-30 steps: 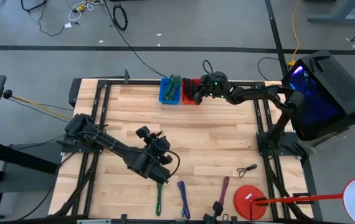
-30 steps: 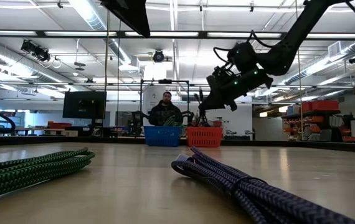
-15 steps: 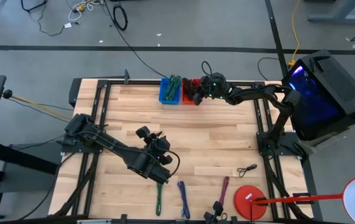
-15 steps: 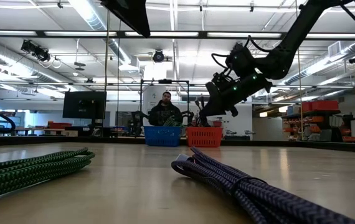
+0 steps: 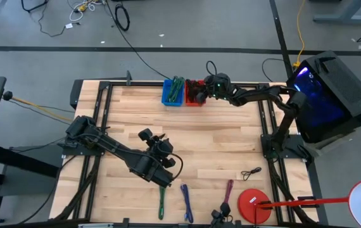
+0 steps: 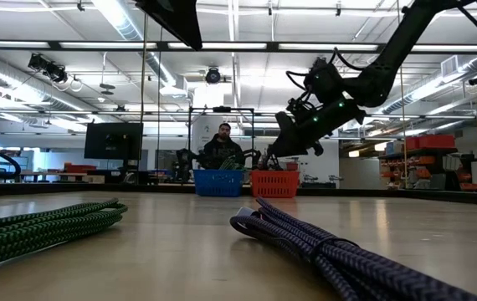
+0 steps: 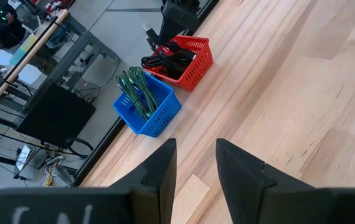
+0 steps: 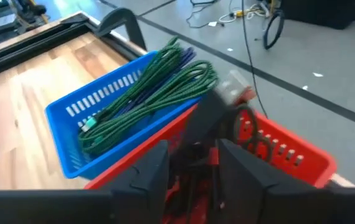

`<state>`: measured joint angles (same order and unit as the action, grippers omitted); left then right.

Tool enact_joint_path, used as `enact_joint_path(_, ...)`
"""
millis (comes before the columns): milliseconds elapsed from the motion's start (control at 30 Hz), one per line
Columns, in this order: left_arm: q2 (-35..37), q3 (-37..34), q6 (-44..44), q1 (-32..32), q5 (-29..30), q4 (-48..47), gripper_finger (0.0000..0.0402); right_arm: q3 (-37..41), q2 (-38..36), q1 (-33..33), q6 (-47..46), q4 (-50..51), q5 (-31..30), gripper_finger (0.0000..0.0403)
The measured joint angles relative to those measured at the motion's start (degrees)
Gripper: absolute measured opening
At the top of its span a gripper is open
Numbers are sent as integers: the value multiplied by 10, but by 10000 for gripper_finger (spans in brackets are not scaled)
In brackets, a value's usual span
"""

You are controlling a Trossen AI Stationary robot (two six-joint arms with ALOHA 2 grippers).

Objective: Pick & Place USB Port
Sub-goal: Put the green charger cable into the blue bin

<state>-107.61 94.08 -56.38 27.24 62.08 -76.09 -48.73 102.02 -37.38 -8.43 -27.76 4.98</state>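
Note:
At the table's far edge a red basket stands beside a blue basket full of green cables. My right gripper hangs over the red basket, open. A black cable with a pale USB plug shows blurred between and beyond its fingers, over the basket. More black cables lie in the red basket. My left gripper is open above the table's middle, holding nothing. My right gripper has its fingers apart on either side of the blurred black cable, above the red basket. Whether either finger touches the cable, I cannot tell.
Loose cables lie near the front edge: green, purple, magenta and a small black one. A red disc sits at the front right. A person stands beyond the baskets.
My right gripper has tipped a little over the red basket and stayed there. My left arm has kept still.

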Motion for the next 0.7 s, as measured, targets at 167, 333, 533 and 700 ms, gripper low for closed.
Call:
enact_joint_path(167,0,0,0,0,0,0,117,0,-3,-18,-25,-34,42,153)
enact_joint_path(333,0,0,0,0,-1,0,117,0,-28,-36,-68,-63,122,159)
enact_joint_path(533,0,0,0,0,-8,1,117,0,-82,-37,-37,13,135,154)
enact_joint_path(700,0,0,0,0,-14,12,117,0,-148,-25,-24,92,152,151)
